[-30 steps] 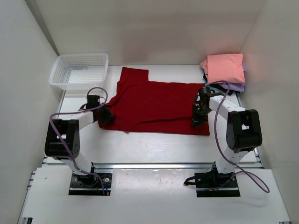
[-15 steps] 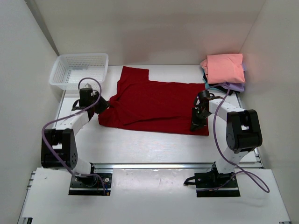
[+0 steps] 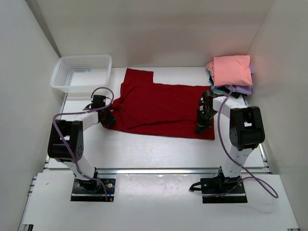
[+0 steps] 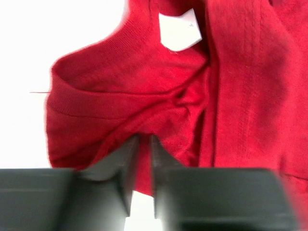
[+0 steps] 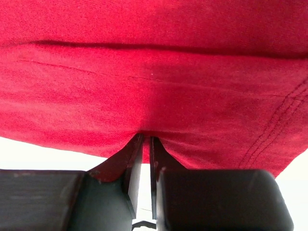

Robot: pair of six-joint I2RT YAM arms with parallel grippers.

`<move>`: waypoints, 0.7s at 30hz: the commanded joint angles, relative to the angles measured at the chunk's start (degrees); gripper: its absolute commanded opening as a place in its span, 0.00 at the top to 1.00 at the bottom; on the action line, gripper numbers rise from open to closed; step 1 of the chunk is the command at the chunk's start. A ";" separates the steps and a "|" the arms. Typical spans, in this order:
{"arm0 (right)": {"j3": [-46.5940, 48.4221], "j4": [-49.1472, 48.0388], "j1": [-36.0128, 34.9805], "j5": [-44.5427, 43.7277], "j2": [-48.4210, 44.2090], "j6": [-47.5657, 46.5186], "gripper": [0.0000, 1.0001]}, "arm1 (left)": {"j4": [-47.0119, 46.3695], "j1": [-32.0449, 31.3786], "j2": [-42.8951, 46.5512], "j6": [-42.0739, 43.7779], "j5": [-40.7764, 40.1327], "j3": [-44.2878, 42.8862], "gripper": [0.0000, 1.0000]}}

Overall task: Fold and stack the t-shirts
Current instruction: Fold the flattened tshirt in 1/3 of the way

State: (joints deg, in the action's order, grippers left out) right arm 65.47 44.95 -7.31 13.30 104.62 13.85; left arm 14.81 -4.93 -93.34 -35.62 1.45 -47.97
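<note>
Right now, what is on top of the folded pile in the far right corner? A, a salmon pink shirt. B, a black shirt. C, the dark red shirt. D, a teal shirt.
A: the salmon pink shirt lies uppermost on the pile, while the dark red shirt is spread out apart from it, nearer the middle.

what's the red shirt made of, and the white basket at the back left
The red shirt looks like soft matte knit cloth, probably cotton jersey: fine ribbing, stitched hems, loose folds. The white basket looks like rigid plastic mesh: a regular grid of holes and a smooth moulded rim.
</note>
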 commanded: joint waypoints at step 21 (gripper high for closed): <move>-11.86 6.29 3.27 -4.43 -6.44 -6.20 0.90 | 31.68 -3.43 15.81 6.79 -2.16 7.97 1.00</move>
State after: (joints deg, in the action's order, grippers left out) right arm 57.34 48.99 -4.40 13.10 98.91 10.26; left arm 39.40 -9.47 -79.96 -29.76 -0.69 -40.18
